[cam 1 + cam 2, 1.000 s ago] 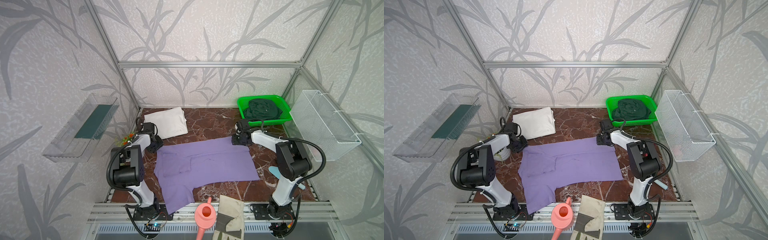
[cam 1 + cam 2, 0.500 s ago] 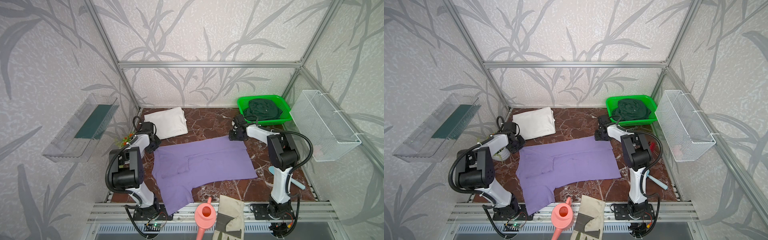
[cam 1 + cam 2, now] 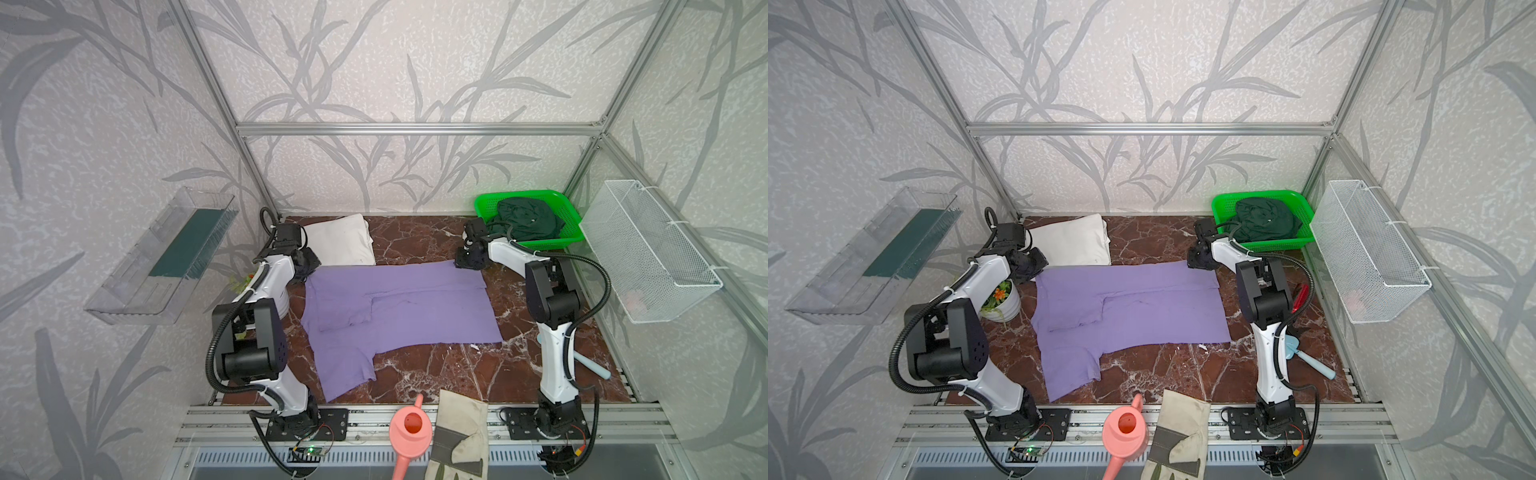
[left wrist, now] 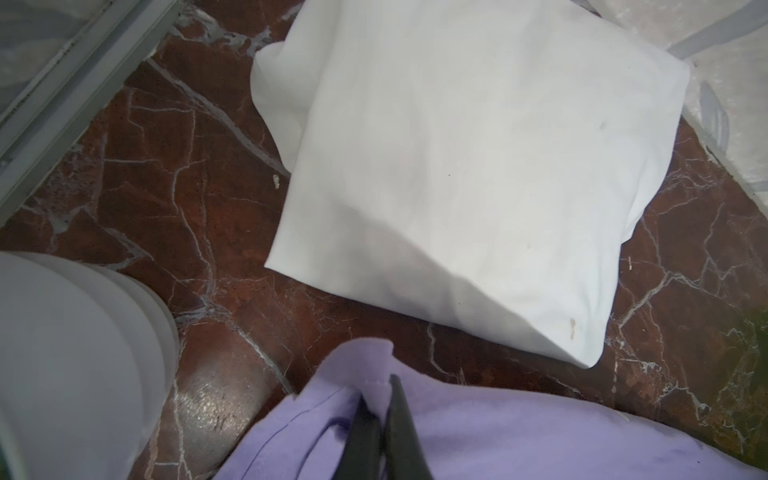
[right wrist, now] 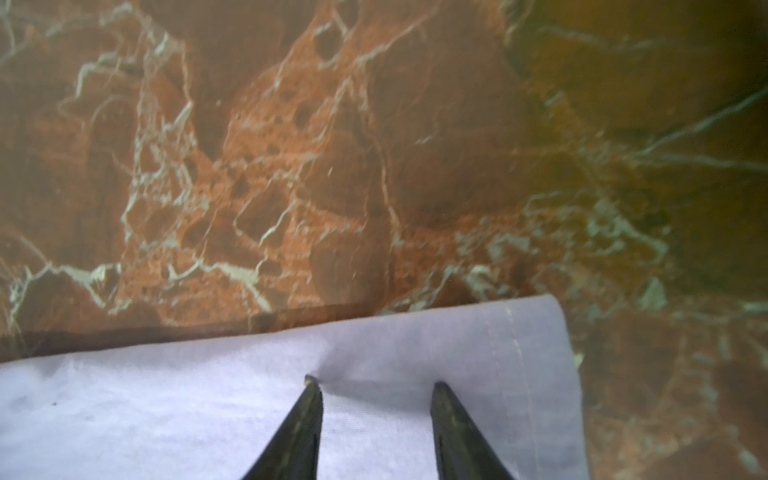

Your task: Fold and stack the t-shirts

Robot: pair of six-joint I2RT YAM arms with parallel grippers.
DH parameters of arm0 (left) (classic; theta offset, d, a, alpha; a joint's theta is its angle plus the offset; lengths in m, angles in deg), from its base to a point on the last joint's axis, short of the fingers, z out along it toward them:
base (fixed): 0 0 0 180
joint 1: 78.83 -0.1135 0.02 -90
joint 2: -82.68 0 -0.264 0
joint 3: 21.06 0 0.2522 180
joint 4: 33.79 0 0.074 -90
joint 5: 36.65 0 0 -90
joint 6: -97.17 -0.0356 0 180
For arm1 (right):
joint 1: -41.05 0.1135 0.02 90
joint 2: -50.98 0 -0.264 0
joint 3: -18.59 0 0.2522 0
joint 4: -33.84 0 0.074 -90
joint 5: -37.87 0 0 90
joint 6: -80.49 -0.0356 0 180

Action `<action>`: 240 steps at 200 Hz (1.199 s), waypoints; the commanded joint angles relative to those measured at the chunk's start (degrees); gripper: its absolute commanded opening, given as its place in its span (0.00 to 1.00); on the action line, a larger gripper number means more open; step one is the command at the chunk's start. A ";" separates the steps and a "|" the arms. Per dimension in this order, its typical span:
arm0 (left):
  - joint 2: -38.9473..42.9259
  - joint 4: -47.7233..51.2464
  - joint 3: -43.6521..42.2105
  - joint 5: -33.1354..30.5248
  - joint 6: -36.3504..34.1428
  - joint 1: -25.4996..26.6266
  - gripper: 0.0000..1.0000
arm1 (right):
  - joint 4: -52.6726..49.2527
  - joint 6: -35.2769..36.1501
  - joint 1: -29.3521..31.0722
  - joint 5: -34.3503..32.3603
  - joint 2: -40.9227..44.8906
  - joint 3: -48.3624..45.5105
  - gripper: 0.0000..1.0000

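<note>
Left fingers [image 4: 400, 428] have clamped purple tee [image 3: 415, 307]; right fingers [image 5: 299, 432] apart; basket [image 3: 485, 210] holds green tee [image 3: 528, 218].

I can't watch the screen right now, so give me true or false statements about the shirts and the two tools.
1. The left tool is shut on a corner of the purple t-shirt. True.
2. The dark green t-shirt lies folded on the table. False: it is bunched in the green basket.
3. The white t-shirt lies folded at the table's back left. True.
4. The right tool is shut on the purple t-shirt. False: its jaws stand apart over the shirt's edge.
5. The pink watering can stands on the purple t-shirt. False: it sits at the front, beside the work glove.
</note>
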 commanded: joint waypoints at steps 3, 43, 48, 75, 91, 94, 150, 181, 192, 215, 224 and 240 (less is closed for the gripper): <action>-3.37 2.05 4.69 -0.50 -1.60 -0.18 0.00 | -4.92 -1.76 -0.79 -1.86 -4.21 0.42 0.45; -10.83 2.89 13.02 -0.26 -1.38 -0.19 0.00 | -4.95 -0.66 -1.20 -5.50 -5.18 4.76 0.45; -11.69 3.31 14.22 -0.37 -1.38 -0.21 0.00 | -5.02 -0.20 -1.25 -5.19 -5.27 5.51 0.45; -13.47 4.78 18.14 0.16 -1.68 -0.18 0.23 | -1.35 2.38 -1.20 -5.06 -0.91 3.45 0.45; -10.73 5.06 16.61 -1.24 -2.03 0.05 0.36 | 2.29 2.99 -0.89 -5.55 5.01 -1.66 0.46; -10.08 5.48 16.26 -1.75 -2.00 0.04 0.38 | 2.60 3.15 -0.88 -5.55 6.12 -2.54 0.46; 10.24 13.33 -7.27 -4.20 5.66 2.72 0.44 | -2.35 0.40 0.83 -3.29 24.91 -20.55 0.48; 22.08 18.90 -20.72 -5.85 12.85 9.85 0.44 | -4.56 -3.31 2.02 -0.23 32.42 -31.27 0.49; 25.48 19.59 -24.26 -4.83 15.93 12.39 0.44 | -4.80 -4.13 2.45 0.58 33.59 -33.86 0.49; 29.81 22.09 -30.01 -5.86 21.42 17.64 0.43 | -5.96 -4.85 2.99 0.64 35.28 -38.07 0.49; 31.00 22.83 -31.92 -6.37 23.24 19.26 0.43 | -5.94 -5.06 2.99 1.12 35.97 -39.72 0.49; 33.07 23.69 -34.90 -6.90 26.19 21.42 0.43 | -6.05 -5.42 3.23 1.66 37.54 -41.74 0.49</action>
